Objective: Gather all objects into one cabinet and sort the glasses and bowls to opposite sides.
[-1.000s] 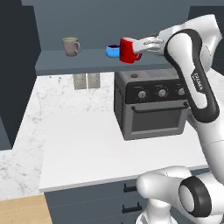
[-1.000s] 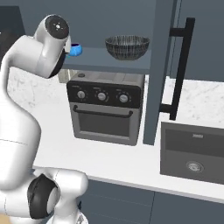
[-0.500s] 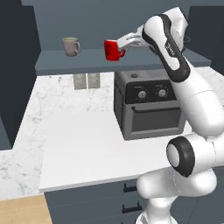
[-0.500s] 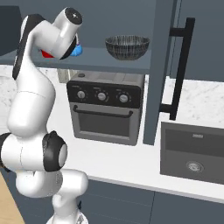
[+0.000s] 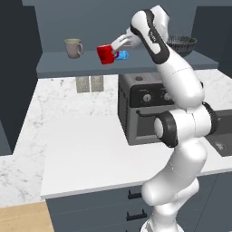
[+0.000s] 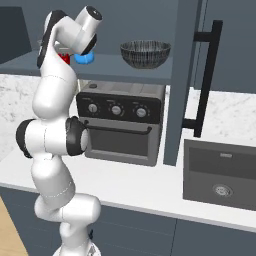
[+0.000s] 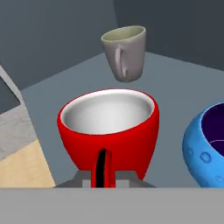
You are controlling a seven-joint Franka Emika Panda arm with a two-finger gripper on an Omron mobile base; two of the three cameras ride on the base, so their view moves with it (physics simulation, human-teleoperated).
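Note:
My gripper (image 5: pixel 114 48) is shut on the handle of the glossy red mug (image 5: pixel 105 54) (image 7: pixel 108 127) and holds it over the blue-grey shelf (image 5: pixel 59 63) of the cabinet. Just right of it and slightly behind sits the squat bright blue cup (image 5: pixel 122 55) (image 6: pixel 84 58) (image 7: pixel 210 146). The taupe mug (image 5: pixel 73 47) (image 7: pixel 125 52) stands further left on the shelf, apart from both. The dark mesh-patterned bowl (image 5: pixel 182 44) (image 6: pixel 145 52) rests at the shelf's right end. In the right base view the red mug (image 6: pixel 64 58) peeks from behind my arm.
A dark toaster oven (image 5: pixel 147 106) (image 6: pixel 121 122) stands on the white marble counter (image 5: pixel 77 140) below the shelf. A sink (image 6: pixel 220 172) lies at the right, beside an open cabinet door with a black handle (image 6: pixel 204 80). Two wall sockets (image 5: pixel 89 83) sit under the shelf.
The base has not shifted; only my arm and the red mug moved in both views. My gripper has carried the red mug leftward along the shelf, past the blue cup and nearer the taupe mug.

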